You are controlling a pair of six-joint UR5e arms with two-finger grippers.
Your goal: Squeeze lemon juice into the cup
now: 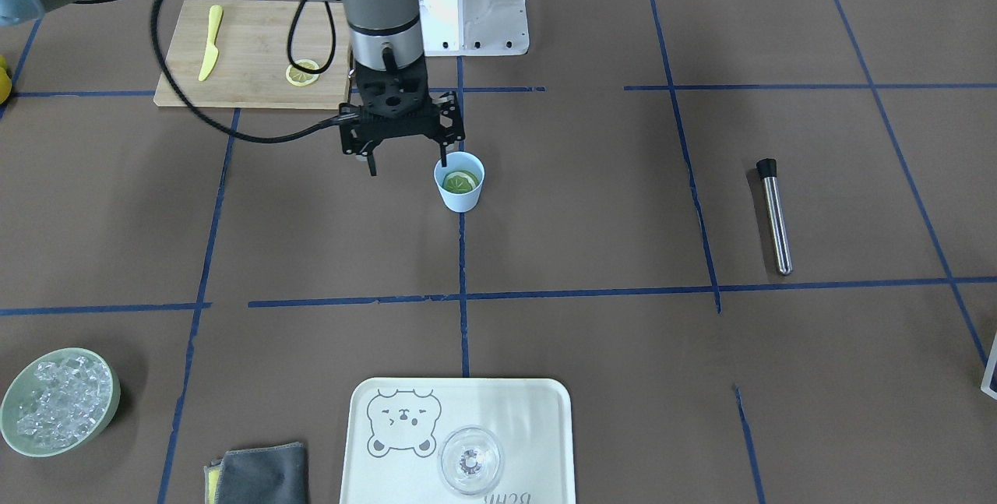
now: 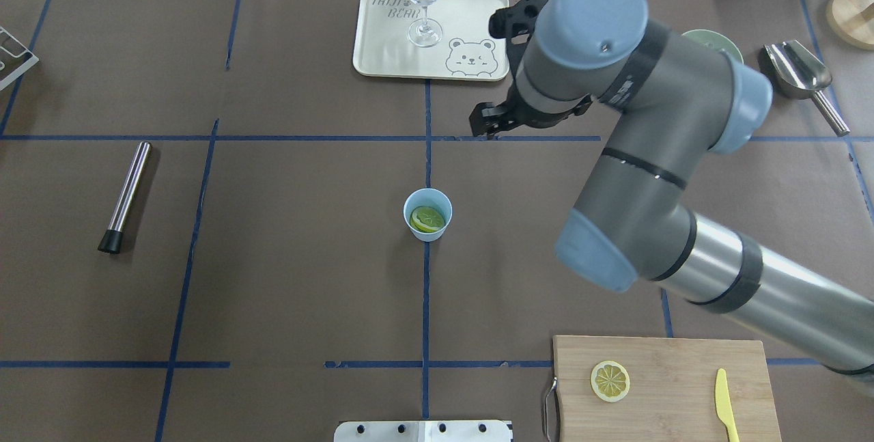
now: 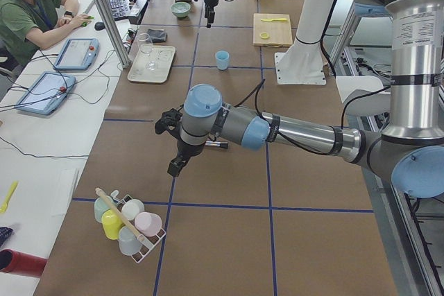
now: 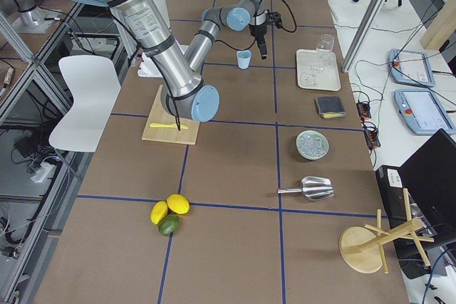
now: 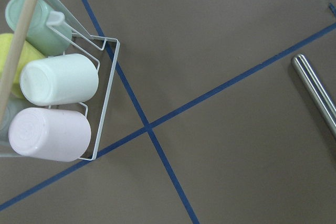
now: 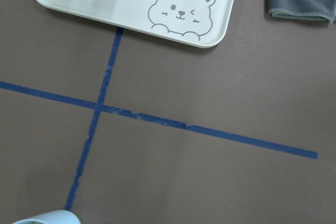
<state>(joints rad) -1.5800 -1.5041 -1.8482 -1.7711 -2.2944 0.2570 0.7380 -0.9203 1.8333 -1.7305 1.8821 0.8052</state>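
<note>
Overhead view, near to far: lime (image 2: pixel 428 219) slice sits inside cup (image 2: pixel 430 236) at table ctr, face up, slightly tilted, round so no long axis. Cup is upright, mouth up, axis vertical. R gripper (image 1: pixel 407 163) hangs above and just beyond, jaws wide apart, nothing held, cup at ~7 o'clock from it. L gripper (image 3: pixel 173 169) is well apart toward 9 o'clock over racked mugs (image 5: pixel 60 78), can't tell its jaw state, so R arm is nearer.

A lime slice (image 2: pixel 428 219) lies inside the light-blue cup (image 2: pixel 429 236).
</note>
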